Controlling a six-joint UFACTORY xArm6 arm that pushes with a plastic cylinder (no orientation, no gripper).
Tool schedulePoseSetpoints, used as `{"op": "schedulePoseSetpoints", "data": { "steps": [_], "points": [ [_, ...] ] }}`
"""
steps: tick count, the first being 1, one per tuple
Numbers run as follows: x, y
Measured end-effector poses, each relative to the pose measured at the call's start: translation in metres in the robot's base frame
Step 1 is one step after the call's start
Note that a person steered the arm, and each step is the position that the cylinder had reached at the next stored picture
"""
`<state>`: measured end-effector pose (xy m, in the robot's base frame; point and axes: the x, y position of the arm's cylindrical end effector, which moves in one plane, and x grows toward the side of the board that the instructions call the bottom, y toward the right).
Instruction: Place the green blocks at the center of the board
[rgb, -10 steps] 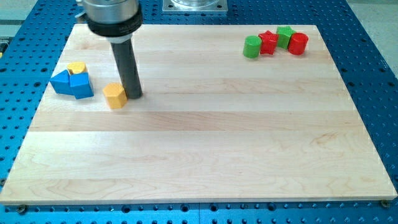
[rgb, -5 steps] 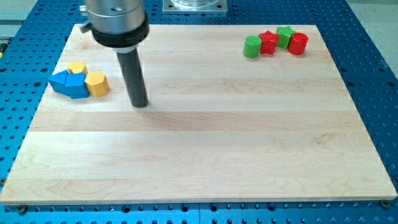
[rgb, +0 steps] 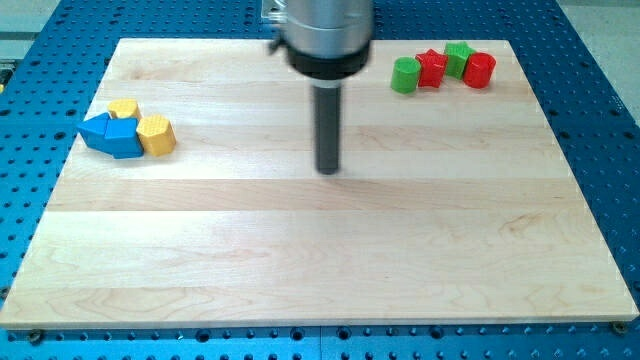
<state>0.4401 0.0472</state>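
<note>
My tip (rgb: 328, 170) touches the board (rgb: 320, 260) a little above its middle, about halfway between the left and right edges. It touches no block. The arm has no pincer, only the straight dark rod (rgb: 327, 125), so nothing is opened, closed or held.

The green blocks are both near the top right corner of the board, in one short row with two red blocks. From left to right the row is: a green cylinder (rgb: 405, 75), a red star (rgb: 431, 68), a green star (rgb: 458, 58) and a red cylinder (rgb: 479, 70). The neighbours in this row touch each other or are just beside each other; I cannot tell which. The row is well apart from my tip, up and to the right of it.

Near the left edge, in the upper half of the board, there is a second group. A blue block (rgb: 112, 135) lies there; its shape I cannot make out well, and it may be two pieces. A yellow block (rgb: 122, 108) sits at its top side, and an orange-yellow hexagon block (rgb: 156, 135) touches its right side. This group is also well apart from my tip.

I can read no writing, label or brand on the board, the blocks or the rod. There are no containers; all blocks stand directly on the wood. Around the board is a blue bench (rgb: 600, 150) with rows of small holes.
</note>
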Motion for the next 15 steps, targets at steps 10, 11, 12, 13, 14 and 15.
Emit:
{"op": "schedulePoseSetpoints", "data": {
  "steps": [10, 11, 12, 13, 14, 15],
  "points": [
    [-0.221, 0.195],
    [-0.192, 0.113],
    [-0.189, 0.126],
    [-0.201, 0.143],
    [-0.201, 0.140],
    [-0.201, 0.139]
  ]
}}
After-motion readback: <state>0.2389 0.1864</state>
